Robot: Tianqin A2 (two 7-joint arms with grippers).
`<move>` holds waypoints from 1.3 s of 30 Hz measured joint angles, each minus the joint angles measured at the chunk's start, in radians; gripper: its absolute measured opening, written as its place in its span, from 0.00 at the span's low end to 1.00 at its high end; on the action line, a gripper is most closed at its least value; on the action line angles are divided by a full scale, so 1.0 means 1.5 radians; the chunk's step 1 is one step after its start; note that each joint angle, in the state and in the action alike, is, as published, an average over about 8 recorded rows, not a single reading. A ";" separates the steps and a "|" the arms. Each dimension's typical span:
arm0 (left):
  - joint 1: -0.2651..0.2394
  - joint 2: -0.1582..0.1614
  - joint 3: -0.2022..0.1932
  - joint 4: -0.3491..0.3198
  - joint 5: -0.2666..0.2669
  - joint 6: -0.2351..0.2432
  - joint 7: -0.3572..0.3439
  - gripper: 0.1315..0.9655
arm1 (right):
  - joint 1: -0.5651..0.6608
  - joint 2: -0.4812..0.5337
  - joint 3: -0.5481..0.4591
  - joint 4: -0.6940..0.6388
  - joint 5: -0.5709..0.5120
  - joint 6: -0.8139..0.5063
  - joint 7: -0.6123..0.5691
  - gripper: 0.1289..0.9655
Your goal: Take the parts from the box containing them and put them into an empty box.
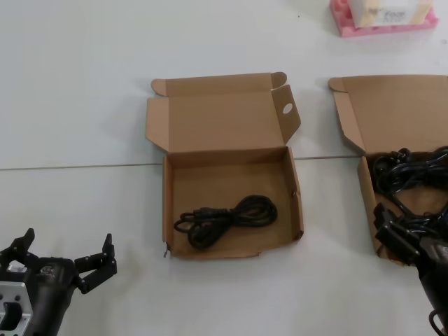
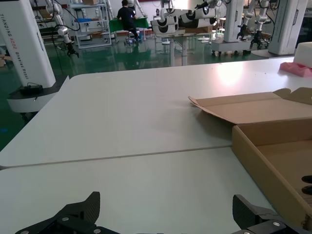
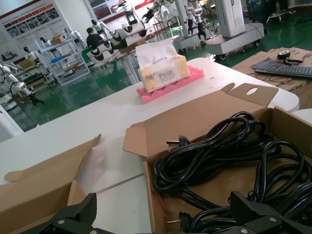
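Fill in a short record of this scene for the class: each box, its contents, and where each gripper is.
centre box: open, lid flap with round hole, holds one cable bundle
right box: open, holds a heap of black cables
left gripper: open, over bare table, left of the centre box
right gripper: open, at the right box's near edge, over the cables
pink foam tray: far side, holds a tissue pack

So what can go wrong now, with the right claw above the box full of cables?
The cables lie tangled in the full box, so the open right claw may lift several at once or drag the box. A hanging cable could also catch the other box's wall, where one cable already lies.
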State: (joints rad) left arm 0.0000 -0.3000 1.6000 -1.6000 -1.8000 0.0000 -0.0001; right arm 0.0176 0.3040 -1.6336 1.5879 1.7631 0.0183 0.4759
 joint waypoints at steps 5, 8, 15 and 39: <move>0.000 0.000 0.000 0.000 0.000 0.000 0.000 1.00 | 0.000 0.000 0.000 0.000 0.000 0.000 0.000 1.00; 0.000 0.000 0.000 0.000 0.000 0.000 0.000 1.00 | 0.000 0.000 0.000 0.000 0.000 0.000 0.000 1.00; 0.000 0.000 0.000 0.000 0.000 0.000 0.000 1.00 | 0.000 0.000 0.000 0.000 0.000 0.000 0.000 1.00; 0.000 0.000 0.000 0.000 0.000 0.000 0.000 1.00 | 0.000 0.000 0.000 0.000 0.000 0.000 0.000 1.00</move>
State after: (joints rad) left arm 0.0000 -0.3000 1.6000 -1.6000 -1.8000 0.0000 -0.0001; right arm 0.0176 0.3040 -1.6336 1.5879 1.7631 0.0183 0.4759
